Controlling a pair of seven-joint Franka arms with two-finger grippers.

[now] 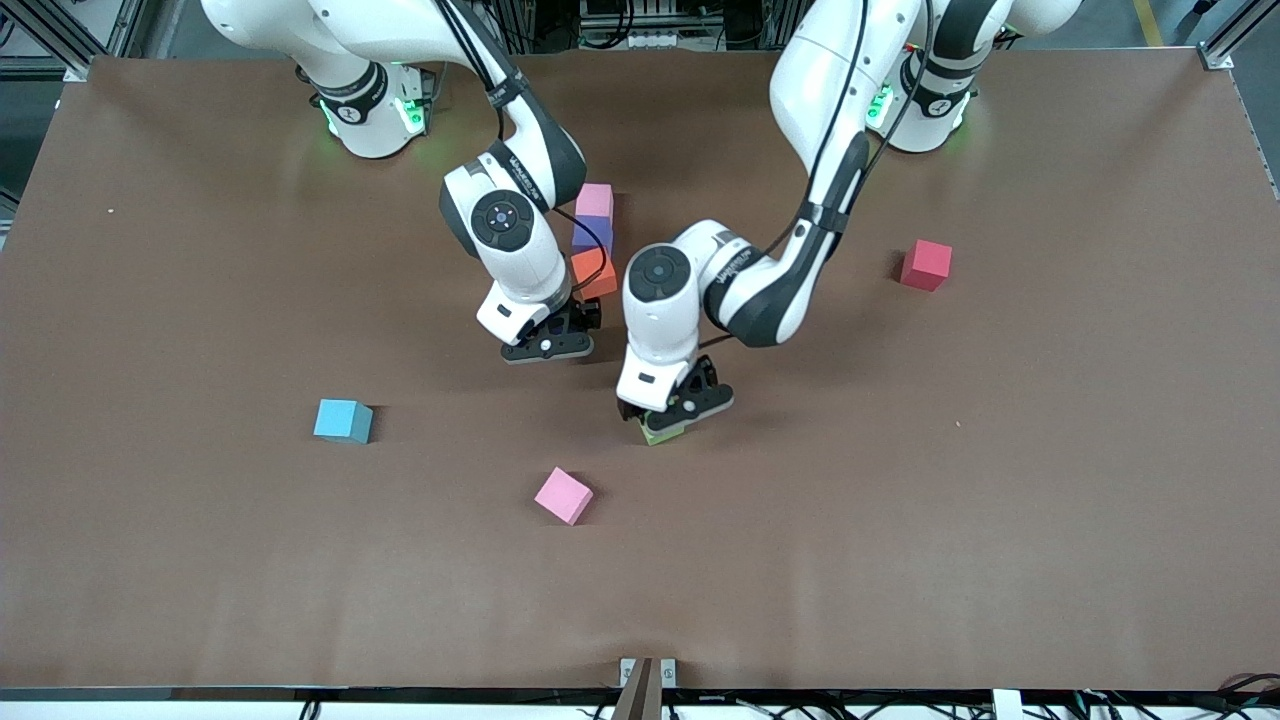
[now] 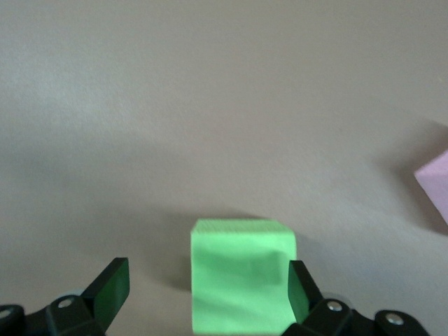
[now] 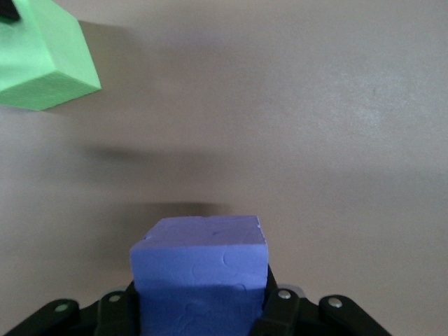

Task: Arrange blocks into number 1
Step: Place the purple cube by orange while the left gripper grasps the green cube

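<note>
A row of pink block, purple block and orange block runs toward the front camera. The right gripper clenches a second purple block just beside the orange one. The left gripper, jaws wide, straddles the green block on the table; a loose pink block lies nearer the camera.

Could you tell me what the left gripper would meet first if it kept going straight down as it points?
The green block: the open left gripper has one finger on each side, apparently not yet gripping it.
</note>
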